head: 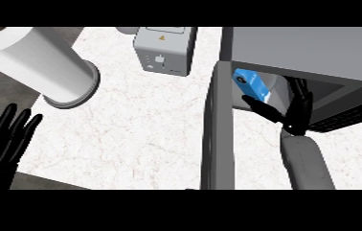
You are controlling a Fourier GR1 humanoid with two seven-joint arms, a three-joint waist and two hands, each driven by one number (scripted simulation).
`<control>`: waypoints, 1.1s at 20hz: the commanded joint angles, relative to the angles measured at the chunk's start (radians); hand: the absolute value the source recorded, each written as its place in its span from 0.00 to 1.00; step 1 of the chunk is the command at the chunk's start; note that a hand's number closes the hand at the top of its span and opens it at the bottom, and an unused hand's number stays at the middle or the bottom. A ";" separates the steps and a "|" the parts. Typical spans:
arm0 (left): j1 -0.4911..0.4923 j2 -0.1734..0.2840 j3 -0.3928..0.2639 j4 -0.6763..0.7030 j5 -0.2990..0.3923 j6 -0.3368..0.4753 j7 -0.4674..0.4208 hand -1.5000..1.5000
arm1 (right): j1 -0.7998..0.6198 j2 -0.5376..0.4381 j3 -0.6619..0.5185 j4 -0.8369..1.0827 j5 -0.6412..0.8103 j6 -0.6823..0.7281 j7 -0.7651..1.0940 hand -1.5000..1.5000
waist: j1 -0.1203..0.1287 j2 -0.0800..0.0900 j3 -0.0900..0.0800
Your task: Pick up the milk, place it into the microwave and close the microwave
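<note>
The blue milk carton (252, 83) carries no readable writing and sits inside the open microwave (297, 52). The right hand (293, 112) reaches in beside it, fingers spread. The left hand (16, 129) rests open at the left edge.

Grey appliance (164, 49) at the counter's back edge: one small orange triangle sign on its top face, like a warning mark; nothing inside the triangle can be made out. Its front face carries a few small white marks, too small to read as letters or symbols. Blue milk carton (252, 83) inside the microwave (297, 52): white patches on the blue, no legible wording, brand or number.
</note>
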 commanded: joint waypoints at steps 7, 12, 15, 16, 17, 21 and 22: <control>-0.026 -0.025 -0.053 0.012 -0.055 0.012 0.001 0.00 | -0.344 -0.066 -0.040 0.354 0.005 0.083 0.364 0.00 | 0.015 0.038 0.003; -0.028 -0.044 -0.070 -0.004 -0.091 0.040 0.012 0.00 | -0.487 -0.143 -0.072 0.534 0.008 0.130 0.429 0.00 | -0.020 0.032 0.006; -0.023 -0.064 -0.096 0.003 -0.115 0.041 -0.003 0.00 | -0.569 -0.155 -0.077 0.612 0.014 0.140 0.446 0.00 | -0.017 0.034 0.006; 0.017 -0.079 -0.115 -0.013 -0.134 0.033 -0.022 0.00 | -0.547 -0.160 -0.098 0.632 -0.014 0.177 0.405 0.00 | -0.027 0.027 0.007; -0.022 -0.070 -0.110 -0.016 -0.118 0.049 0.015 0.00 | -0.573 -0.167 -0.093 0.655 -0.008 0.196 0.401 0.00 | -0.032 0.033 0.008; -0.033 -0.103 -0.137 -0.027 -0.175 0.082 -0.003 0.00 | -0.601 -0.147 -0.115 0.729 -0.026 0.216 0.342 0.00 | -0.057 0.027 0.008; -0.023 -0.102 -0.137 -0.008 -0.170 0.071 -0.013 0.00 | -0.590 -0.162 -0.124 0.741 -0.033 0.237 0.314 0.00 | -0.053 0.032 0.008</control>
